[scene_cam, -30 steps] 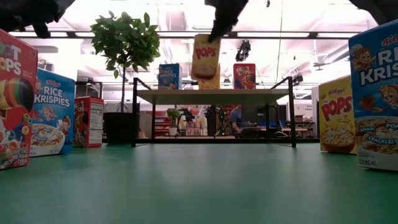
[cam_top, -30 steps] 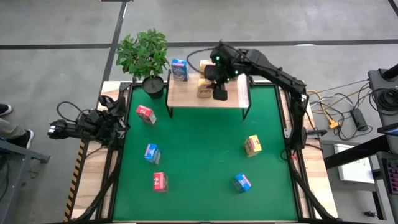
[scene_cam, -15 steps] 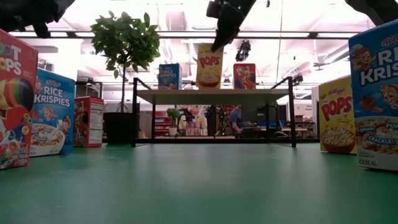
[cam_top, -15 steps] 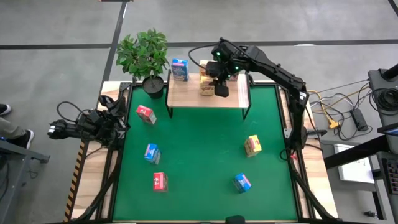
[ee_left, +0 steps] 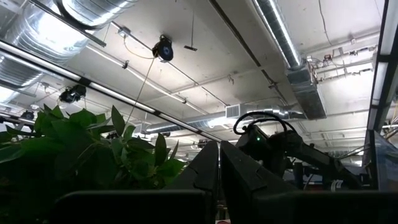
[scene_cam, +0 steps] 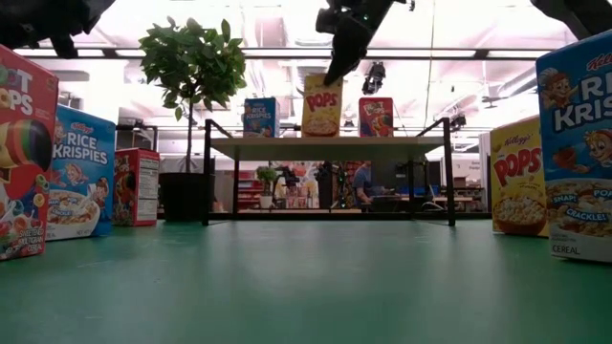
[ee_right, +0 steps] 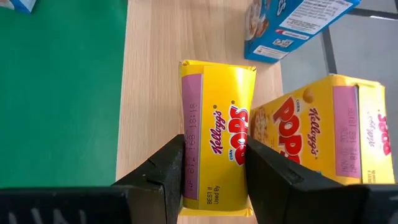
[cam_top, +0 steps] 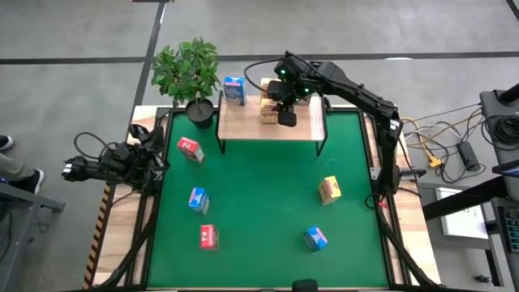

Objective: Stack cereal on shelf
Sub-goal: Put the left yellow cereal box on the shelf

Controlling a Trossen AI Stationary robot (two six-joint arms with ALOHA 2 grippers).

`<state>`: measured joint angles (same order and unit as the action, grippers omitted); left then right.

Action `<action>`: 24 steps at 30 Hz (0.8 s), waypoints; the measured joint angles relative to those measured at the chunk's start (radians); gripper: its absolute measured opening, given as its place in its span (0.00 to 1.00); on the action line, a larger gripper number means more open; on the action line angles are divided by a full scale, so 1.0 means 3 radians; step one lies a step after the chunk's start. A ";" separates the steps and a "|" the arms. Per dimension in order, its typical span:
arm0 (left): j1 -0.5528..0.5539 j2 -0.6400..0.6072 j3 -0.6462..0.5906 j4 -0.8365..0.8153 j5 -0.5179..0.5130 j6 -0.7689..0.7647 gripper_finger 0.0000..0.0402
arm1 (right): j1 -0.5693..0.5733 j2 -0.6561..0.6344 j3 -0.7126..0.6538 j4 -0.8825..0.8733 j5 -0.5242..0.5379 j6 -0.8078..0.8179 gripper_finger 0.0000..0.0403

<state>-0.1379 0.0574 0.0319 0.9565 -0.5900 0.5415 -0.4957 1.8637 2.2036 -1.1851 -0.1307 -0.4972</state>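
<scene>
1. Small yellow rectangular cardboard Pops box (ee_right: 216, 158) stands upright on the light natural-wood shelf board on thin black legs (cam_top: 243, 126), near the board's middle. The right gripper (ee_right: 211, 168) has both dark fingers pressed on its broad faces, so the box is clamped.
2. Second yellow Pops box (ee_right: 323, 134) stands on the shelf right behind the clamped one; touching or just beside it, cannot tell which.
3. Also on the shelf: one blue Rice Krispies box (cam_top: 233, 91) at the far left part, and one red box (scene_cam: 376, 117), seen only in the low view to the right of the yellow one.
4. Shelf count: four boxes, namely two yellow, one blue, one red.
5. On the green mat (cam_top: 259, 211): two red boxes (cam_top: 190, 148) (cam_top: 208, 236), two blue boxes (cam_top: 198, 199) (cam_top: 315, 237), one yellow box (cam_top: 329, 189). Five in all, well apart.
6. Right arm (cam_top: 357, 93) reaches from the table's right side across the shelf's far right corner, wrist angled down onto the box.
7. Left gripper (ee_left: 219, 168) is parked off the mat's left edge, fingers closed together, pointing up past the green potted plant (cam_top: 188, 71).
</scene>
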 joint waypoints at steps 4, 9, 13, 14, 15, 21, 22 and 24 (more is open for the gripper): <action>0.0001 0.0000 0.0000 0.0001 0.0000 0.0000 0.00 | 0.0000 0.0011 -0.0005 0.0004 0.0001 0.0051 0.33; 0.0000 0.0000 0.0000 0.0001 -0.0001 0.0000 0.00 | 0.0000 0.0011 -0.0008 0.0049 0.0001 0.0122 0.33; 0.0000 0.0000 0.0000 0.0001 -0.0002 0.0000 0.00 | 0.0000 0.0011 -0.0008 0.0068 0.0001 0.0116 0.33; 0.0001 0.0000 0.0000 0.0001 -0.0003 0.0000 0.00 | 0.0000 0.0011 -0.0008 0.0067 0.0001 0.0113 0.33; 0.0001 0.0001 0.0000 0.0001 -0.0003 0.0000 0.00 | 0.0000 0.0011 -0.0010 0.0065 0.0001 0.0106 0.33; 0.0000 0.0000 0.0000 0.0001 -0.0005 0.0000 0.00 | 0.0000 0.0011 -0.0024 0.0093 0.0009 0.0026 0.34; 0.0000 0.0000 0.0000 0.0001 -0.0010 0.0000 0.00 | 0.0000 0.0011 -0.0033 0.0114 0.0013 0.0049 0.34; 0.0001 0.0000 0.0000 0.0001 -0.0014 0.0000 0.00 | 0.0000 0.0011 -0.0047 0.0141 0.0015 0.0084 0.36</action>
<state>-0.1376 0.0575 0.0319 0.9569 -0.5941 0.5415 -0.4957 1.8671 2.1896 -1.1429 -0.1261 -0.4720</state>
